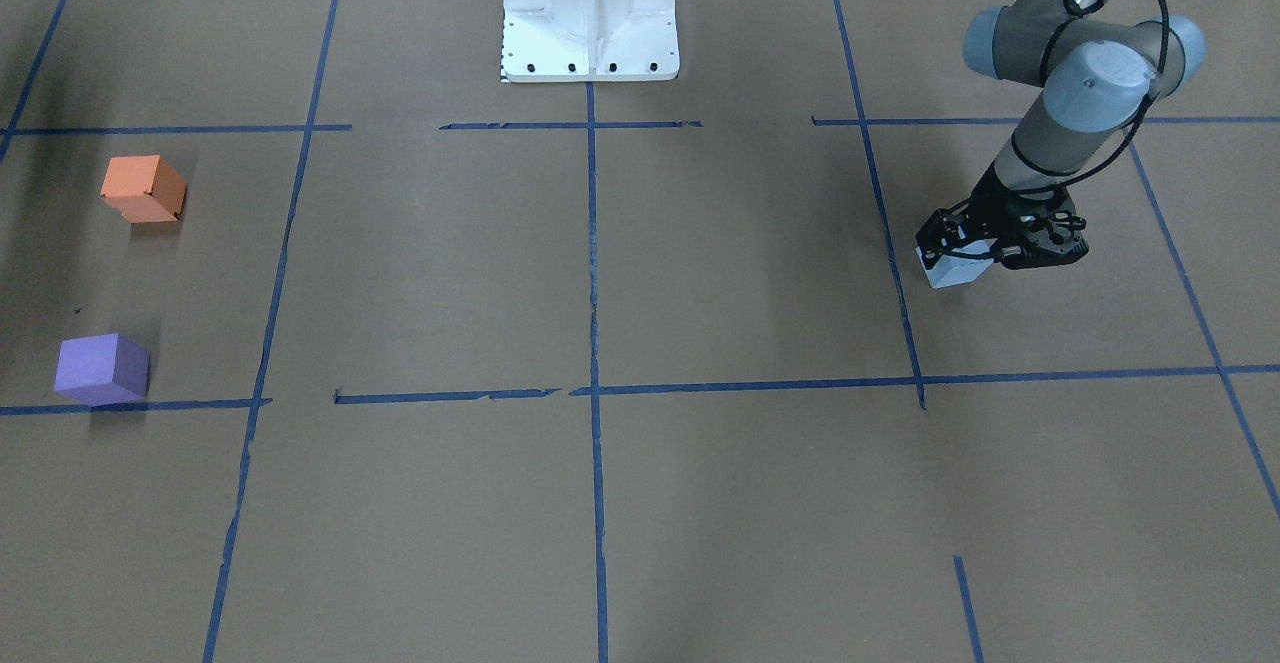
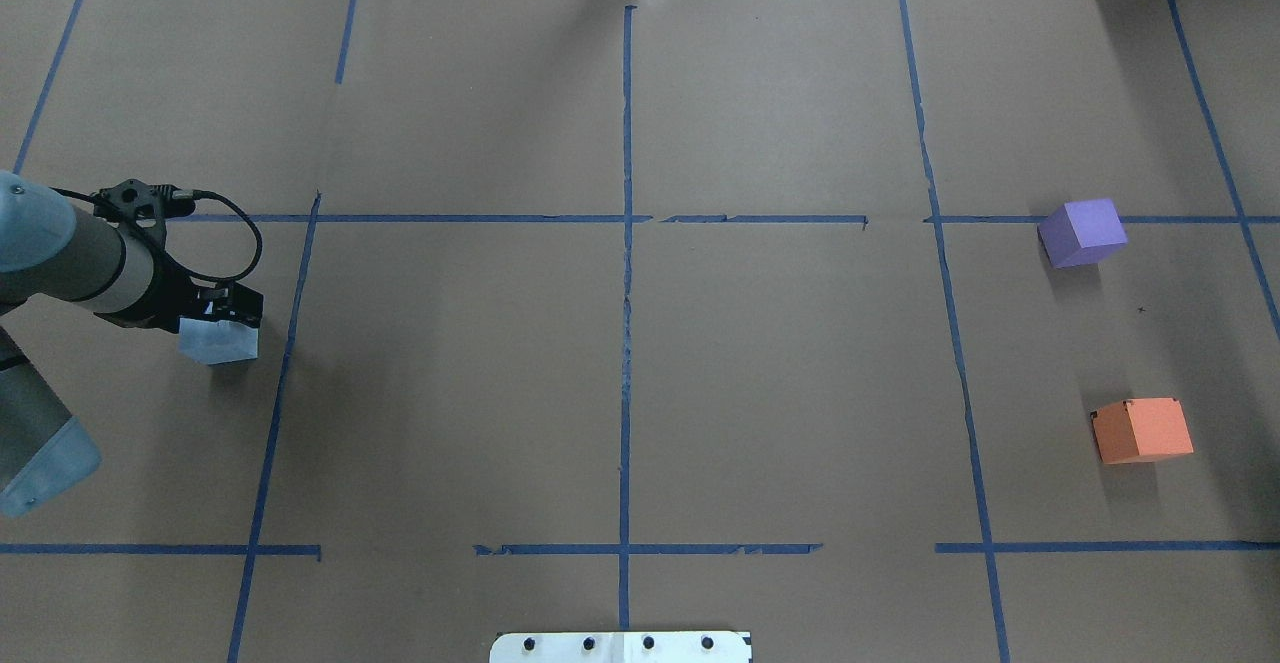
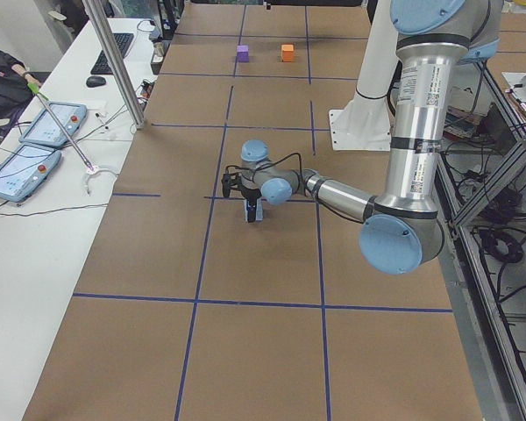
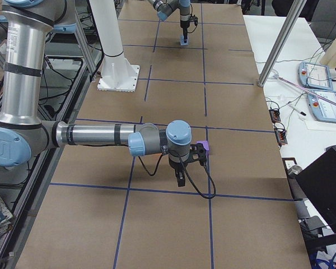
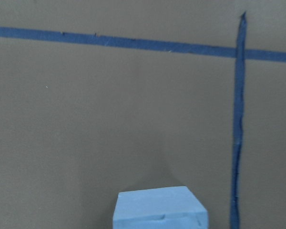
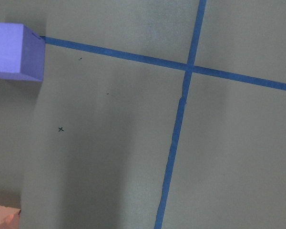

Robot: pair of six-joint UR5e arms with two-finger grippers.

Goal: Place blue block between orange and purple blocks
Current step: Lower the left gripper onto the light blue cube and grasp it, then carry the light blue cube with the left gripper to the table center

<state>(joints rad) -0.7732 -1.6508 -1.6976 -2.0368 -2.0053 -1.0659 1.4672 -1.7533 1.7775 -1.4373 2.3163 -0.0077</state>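
The light blue block (image 2: 218,341) is at the table's left side in the overhead view, at my left gripper (image 2: 222,321), which is open around it. It also shows in the front view (image 1: 955,270) and at the bottom of the left wrist view (image 5: 159,208). The purple block (image 2: 1082,232) and the orange block (image 2: 1142,430) stand apart on the far right, with bare paper between them. My right gripper (image 4: 180,178) shows only in the exterior right view, next to the purple block (image 4: 204,149); it is open.
The white robot base (image 1: 590,23) stands at the table's middle edge. Blue tape lines (image 2: 627,273) divide the brown paper into squares. A side table with tablets (image 3: 35,140) runs along the far edge.
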